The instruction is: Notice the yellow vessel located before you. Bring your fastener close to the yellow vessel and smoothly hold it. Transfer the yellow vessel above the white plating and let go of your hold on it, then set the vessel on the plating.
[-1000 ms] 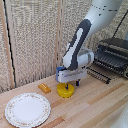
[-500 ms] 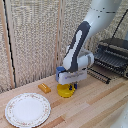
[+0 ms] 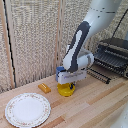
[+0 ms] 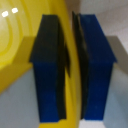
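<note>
Bowl: yellow bowl (image 3: 65, 89) stands on the wooden table (image 3: 95, 107), under my gripper (image 3: 66, 83).
Gripper: my two blue fingers (image 4: 48, 70) are clamped on the bowl's rim, one on each side of the thin wall.
Plate: white plate (image 3: 27, 109) lies on the table, apart from the bowl, toward the exterior view's left.
Block: small orange block (image 3: 45, 88) lies between bowl and plate, near the bowl.

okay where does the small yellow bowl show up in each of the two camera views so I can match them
Exterior view: the small round yellow bowl sits on the wooden table, near the picture's centre, directly under the white-grey gripper.
Wrist view: the bowl fills much of the frame, its rim running between the two dark blue fingers.
Shared landmark: the gripper at the bowl's rim.
</note>
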Available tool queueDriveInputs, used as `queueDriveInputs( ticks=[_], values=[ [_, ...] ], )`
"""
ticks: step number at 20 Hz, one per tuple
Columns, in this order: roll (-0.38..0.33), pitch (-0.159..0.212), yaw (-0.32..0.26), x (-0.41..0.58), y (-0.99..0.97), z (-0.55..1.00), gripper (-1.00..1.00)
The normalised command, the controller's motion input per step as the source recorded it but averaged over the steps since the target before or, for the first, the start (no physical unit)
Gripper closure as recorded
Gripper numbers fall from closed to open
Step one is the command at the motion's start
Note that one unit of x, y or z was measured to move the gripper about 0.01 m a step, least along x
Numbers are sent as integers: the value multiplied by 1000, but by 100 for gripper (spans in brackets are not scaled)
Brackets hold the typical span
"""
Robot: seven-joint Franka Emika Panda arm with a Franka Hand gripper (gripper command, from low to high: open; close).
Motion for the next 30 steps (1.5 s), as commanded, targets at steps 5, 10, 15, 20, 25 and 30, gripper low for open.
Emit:
queueDriveInputs(
  ticks=[5,10,15,20,25,30],
  values=[
    [131,66,-12,234,4,737,100],
    [123,93,-13,311,79,722,100],
    [93,113,-9,447,372,710,100],
    [27,86,0,388,822,520,100],
    [0,63,0,270,920,311,100],
    [0,56,0,101,967,237,100]
  ],
)
